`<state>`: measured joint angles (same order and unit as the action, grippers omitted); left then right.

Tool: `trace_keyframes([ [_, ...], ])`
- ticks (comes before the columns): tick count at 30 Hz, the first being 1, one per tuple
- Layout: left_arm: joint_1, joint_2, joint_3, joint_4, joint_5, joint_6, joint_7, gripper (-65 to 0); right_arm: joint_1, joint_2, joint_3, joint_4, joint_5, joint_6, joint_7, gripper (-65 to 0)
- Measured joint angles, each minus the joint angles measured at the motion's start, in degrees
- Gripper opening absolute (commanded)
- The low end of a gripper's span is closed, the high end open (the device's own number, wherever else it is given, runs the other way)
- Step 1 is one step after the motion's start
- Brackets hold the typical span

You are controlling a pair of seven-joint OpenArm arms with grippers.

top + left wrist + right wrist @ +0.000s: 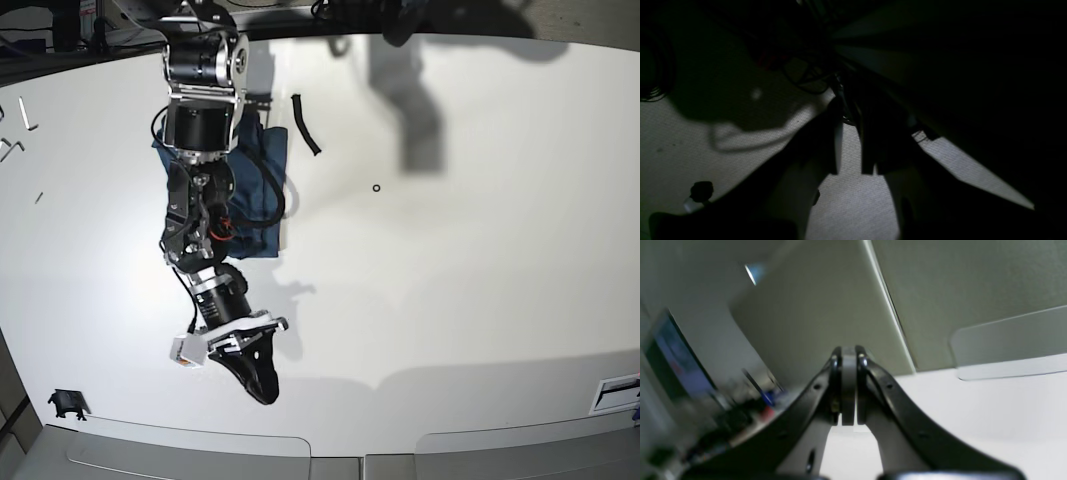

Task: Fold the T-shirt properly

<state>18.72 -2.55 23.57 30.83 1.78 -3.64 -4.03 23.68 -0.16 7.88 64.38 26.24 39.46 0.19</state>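
From my station, the right end effector (849,413) has its jaws pressed together with nothing between them, and in the base view it (258,385) hangs over bare white table (460,300) on the near side of the T-shirt (262,170), well clear of the cloth. It is still moving, but out of the way, so the shirt lies undisturbed.

Moving up that arm (205,120), its joints stretch right across the T-shirt and hide much of it. The navy cloth lies bunched toward the far left of the table, apparently already gathered into a smaller shape, though I can't judge how neat the fold is under the arm.

The left end effector (853,171) is in deep shadow. Its fingers stand slightly apart with pale table showing between them, and I see no cloth in them; it is nowhere near the T-shirt.

A short black strip (305,124) and a small ring (376,188) lie to the right of the T-shirt.
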Motion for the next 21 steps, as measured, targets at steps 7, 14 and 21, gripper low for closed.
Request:
trace_keyframes([
  [7,0.0,0.0,0.0,0.0,0.0,0.0,0.0,-56.9,0.0,0.0,0.1,0.0,5.7,-0.2,-2.3,-65.0],
  [14,0.0,0.0,0.0,0.0,0.0,0.0,0.0,-56.9,0.0,0.0,0.1,0.0,5.5,-0.2,-15.1,-65.0],
  [21,0.0,0.0,0.0,0.0,0.0,0.0,0.0,-56.9,0.1,0.0,0.1,0.0,14.1,-0.2,-19.9,-65.0],
])
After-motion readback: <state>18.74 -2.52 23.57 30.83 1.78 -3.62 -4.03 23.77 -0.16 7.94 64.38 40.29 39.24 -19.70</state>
